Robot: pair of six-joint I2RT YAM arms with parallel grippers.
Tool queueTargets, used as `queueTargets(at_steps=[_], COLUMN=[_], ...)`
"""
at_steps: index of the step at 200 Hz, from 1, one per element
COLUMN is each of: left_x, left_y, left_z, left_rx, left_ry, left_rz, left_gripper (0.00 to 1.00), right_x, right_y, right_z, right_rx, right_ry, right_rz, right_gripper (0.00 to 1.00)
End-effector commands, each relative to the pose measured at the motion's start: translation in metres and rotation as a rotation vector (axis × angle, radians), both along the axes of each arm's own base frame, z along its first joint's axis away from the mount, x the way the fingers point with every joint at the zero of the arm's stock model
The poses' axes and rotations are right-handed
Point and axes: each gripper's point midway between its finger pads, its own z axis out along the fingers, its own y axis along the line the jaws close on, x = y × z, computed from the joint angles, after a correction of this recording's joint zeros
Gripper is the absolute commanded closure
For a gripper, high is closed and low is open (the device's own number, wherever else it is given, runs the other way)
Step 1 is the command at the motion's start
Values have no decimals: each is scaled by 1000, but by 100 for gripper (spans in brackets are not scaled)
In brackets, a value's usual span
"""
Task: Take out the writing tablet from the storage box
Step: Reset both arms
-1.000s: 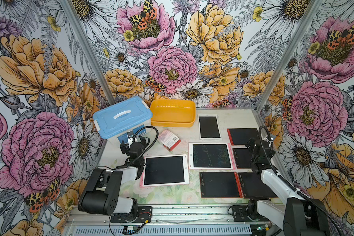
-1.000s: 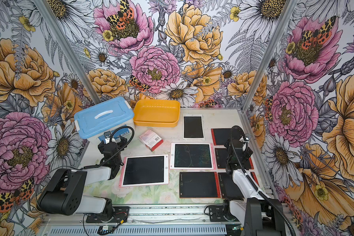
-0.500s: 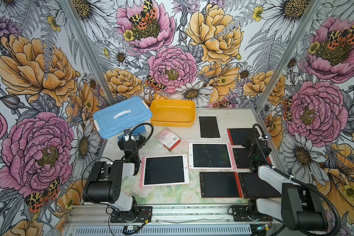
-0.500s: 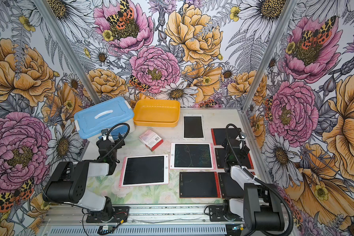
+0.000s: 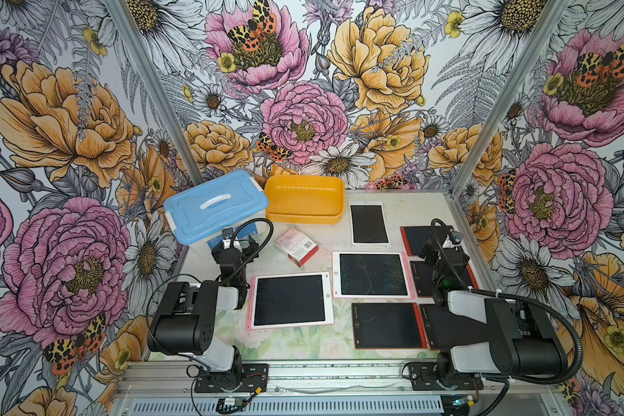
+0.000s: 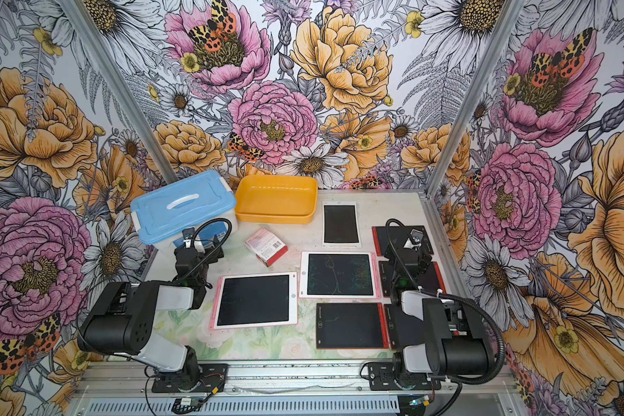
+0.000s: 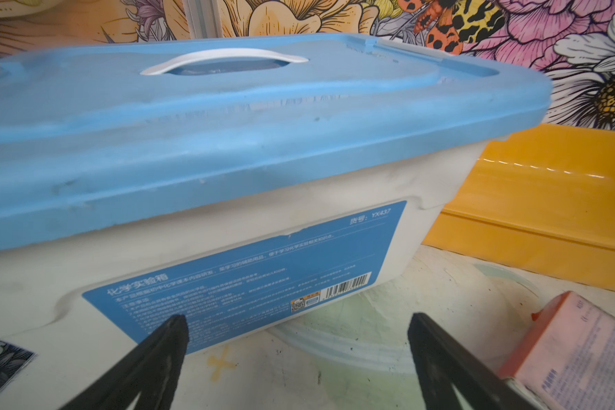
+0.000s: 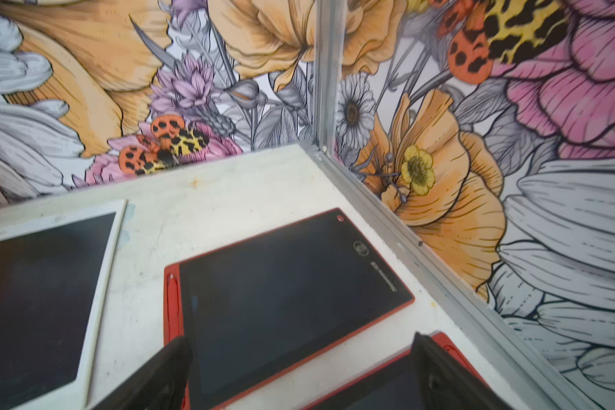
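On the left of the bench (image 5: 415, 209), against the wall, stands a translucent box with a blue lid (image 5: 215, 207) and a white handle. Your left arm (image 5: 227, 263) points at its labelled side. In the left wrist view the left jaws are spread wide, the black fingers (image 7: 164, 355) well apart, with nothing held between them.

Just right of the blue-lidded box is the storage box (image 5: 303, 218), a shallow yellow-orange bin at the back of the bench by the rear wall. Both top views show bare yellow plastic on its floor. A small red-and-white carton (image 5: 297, 246) lies in front of it.

Seven writing tablets (image 6: 339, 275) lie flat on the bench, all outside the storage box. A large pink-framed tablet (image 5: 290, 300) sits beside your left arm. To its right is a second pink-framed tablet (image 5: 371, 274) with faint scribbles on its dark screen. Behind that, just right of the storage box, lies a white-framed tablet (image 5: 370, 224). Towards the front edge lies a red-framed tablet (image 5: 388, 326).

Further right are three more red-framed tablets: the back one (image 5: 413, 237), the middle one (image 5: 419, 281) and the front one (image 5: 436, 327). All three are partly hidden by your right arm (image 5: 447, 266).

In the right wrist view the right jaws are also wide open, fingers (image 8: 437, 372) well apart. They are above the red-framed tablets and grip nothing.
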Motion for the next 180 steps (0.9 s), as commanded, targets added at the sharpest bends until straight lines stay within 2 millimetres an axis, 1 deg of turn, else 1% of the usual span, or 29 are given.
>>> queueTargets(at_steps=[1,12,19,26,35,42,51,56,67,86,180], left_x=[0,0,0,0,0,0,0,0,0,0,0], left_y=[-5,-5,-5,-5,-6,-6,-6,-5,-5,-5,-5], left_z=[2,2,2,1,2,1,2,1,2,2,2], left_rx=[-14,-14,-16,-14,-14,-14,-14,-14,-14,-12,-12], left_ry=[-21,-20,-20,-19,-21,-19,-22,-19,-21,-22,-20], left_rz=[-23,-24,-23,-24,-25,-24,-25,-22,-24,-24,-23], left_gripper=[1,1,1,1,1,1,1,1,1,1,1], right_x=[11,13,14,16,15,17,18,19,25,27,26], right_y=[13,22,30,40,49,54,48,46,41,36,36], right_z=[24,19,11,16,12,13,14,11,10,8,8], right_rx=[-42,-50,-67,-100,-107,-122,-125,-114,-108,-85,-83], right_ry=[-104,-93,-93,-135,-83,-100,-93,-70,-59,-44,-45], right_rz=[71,120,167,210,242,269,216,201,182,173,174], right_gripper=[1,1,1,1,0,1,0,0,1,0,0])
